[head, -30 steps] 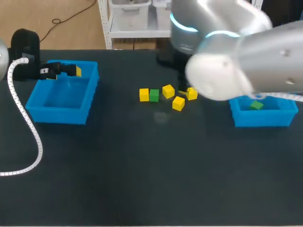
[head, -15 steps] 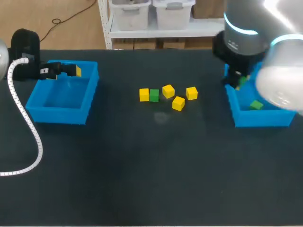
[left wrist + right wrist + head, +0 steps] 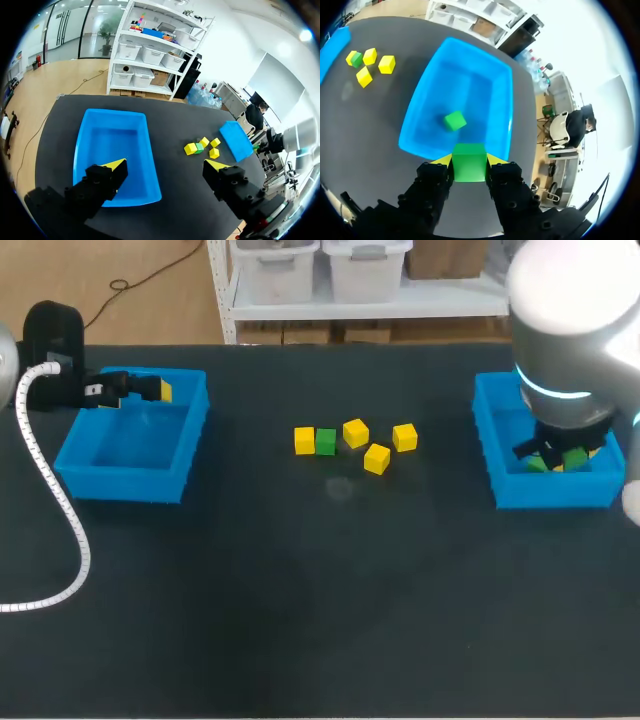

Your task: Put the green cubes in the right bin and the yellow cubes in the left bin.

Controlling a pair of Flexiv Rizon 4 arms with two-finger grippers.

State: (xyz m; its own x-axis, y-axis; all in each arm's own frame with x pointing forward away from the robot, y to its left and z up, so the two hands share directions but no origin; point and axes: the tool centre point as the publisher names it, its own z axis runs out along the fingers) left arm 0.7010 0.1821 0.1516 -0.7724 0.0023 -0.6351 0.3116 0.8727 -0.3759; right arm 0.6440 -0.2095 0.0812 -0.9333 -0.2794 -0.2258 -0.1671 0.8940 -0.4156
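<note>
Several yellow cubes and one green cube lie clustered at the table's middle. My right gripper is shut on a green cube and hangs over the near part of the right bin; another green cube lies inside that bin. In the head view the right gripper is above the right bin. My left gripper stands open and empty above the left bin.
The left bin holds no cubes. The table's front half is bare dark surface. A white ribbed cable hangs from my left arm over the table's left side.
My right arm has swung from above the middle cubes rightwards to over the right bin, carrying the green cube. The left arm and the cubes on the table have stayed put.
</note>
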